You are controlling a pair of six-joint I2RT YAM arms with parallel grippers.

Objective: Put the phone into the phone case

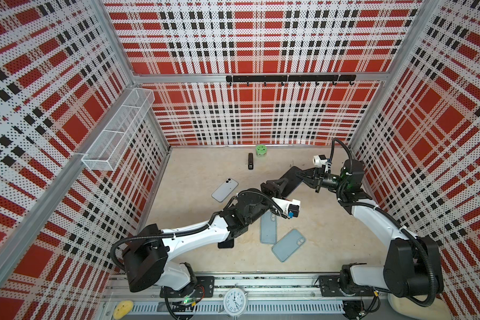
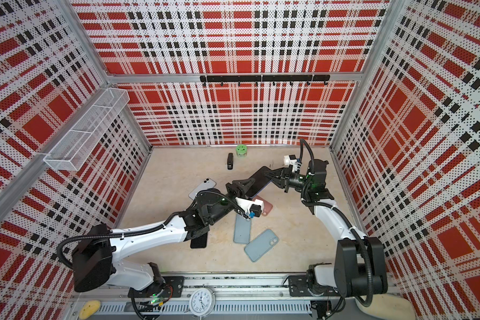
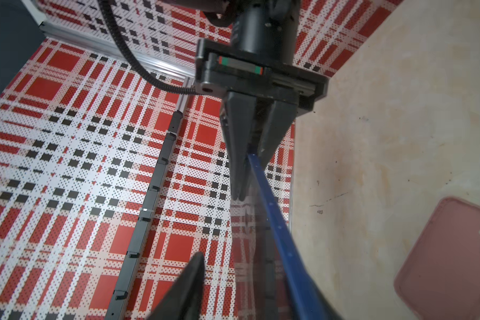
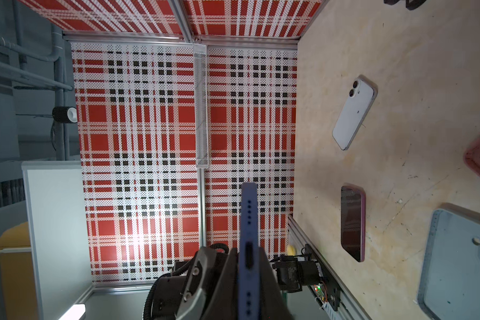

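A phone with a blue edge and dark screen (image 1: 291, 180) (image 2: 258, 180) hangs tilted in the air above the table between both grippers. My right gripper (image 1: 302, 174) (image 4: 248, 277) is shut on one end; its fingers (image 3: 237, 155) press both faces of the blue edge (image 4: 248, 221). My left gripper (image 1: 277, 185) (image 3: 250, 277) straddles the other end with its jaws open. A gap shows between one finger (image 3: 194, 277) and the phone (image 3: 272, 210). Two light blue phone cases (image 1: 268, 227) (image 1: 288, 245) and a pink case (image 2: 265, 206) (image 3: 449, 260) lie on the table below.
A white phone (image 1: 224, 189) (image 4: 354, 110) lies camera-side up at the left. A dark phone with a pink edge (image 4: 352, 221) lies partly under my left arm. A green tin (image 1: 260, 151) and a black stapler (image 1: 250, 161) stand at the back. A wire basket (image 1: 117, 130) hangs on the left wall.
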